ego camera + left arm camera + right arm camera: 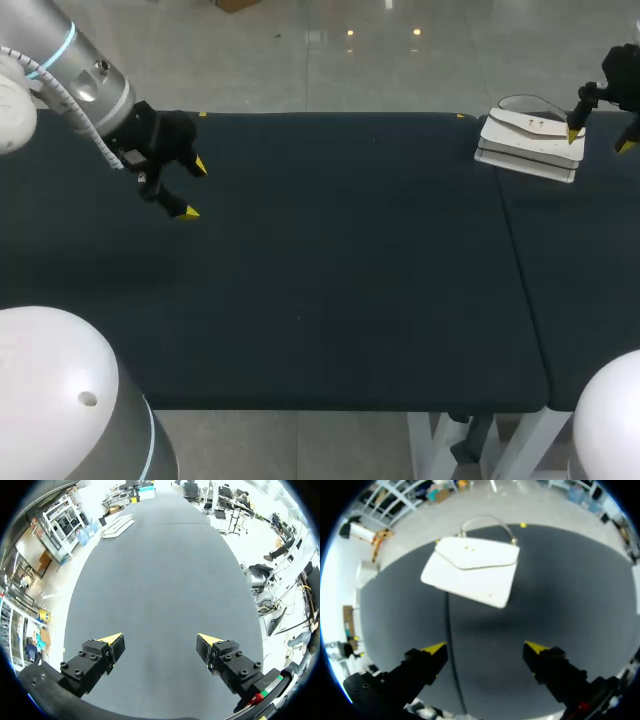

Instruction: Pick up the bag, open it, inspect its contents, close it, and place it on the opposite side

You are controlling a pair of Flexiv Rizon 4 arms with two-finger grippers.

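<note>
The white bag is laid flat at the desk's far edge near its right corner, long axis crosswise just ahead of the right arm's spread, empty jaws, while the left arm's jaws, also spread, are held well apart by the far left corner.

No writing, number, label or sign can be read on the white flap-front handbag lying ahead of the right pincer, nor on the dark matte table under it.
</note>
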